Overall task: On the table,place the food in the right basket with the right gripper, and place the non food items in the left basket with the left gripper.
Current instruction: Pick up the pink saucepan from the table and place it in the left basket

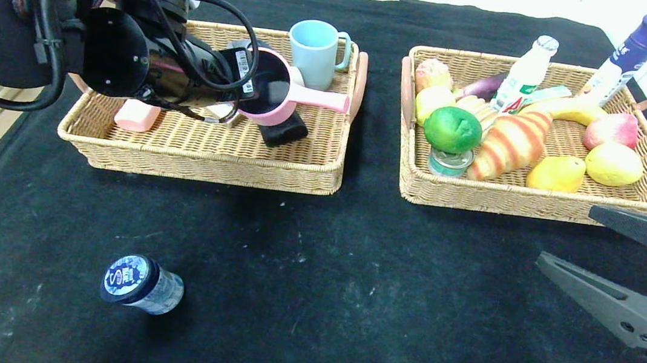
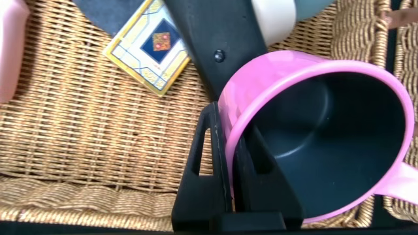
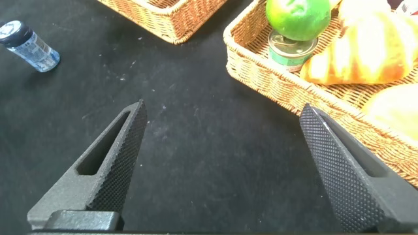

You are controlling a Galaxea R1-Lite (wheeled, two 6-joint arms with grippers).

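Note:
My left gripper is shut on the rim of a pink saucepan with a dark inside. It holds the pan tilted over the left basket. In the left wrist view one finger is inside the pan and one outside, with the gripper pinching the wall. My right gripper is open and empty over the table, just in front of the right basket. A small clear bottle with a blue cap stands on the table at the front left. It also shows in the right wrist view.
The left basket holds a light blue mug, a pink block, a black object and a card. The right basket holds a green fruit, a croissant, a can, other fruit and two bottles.

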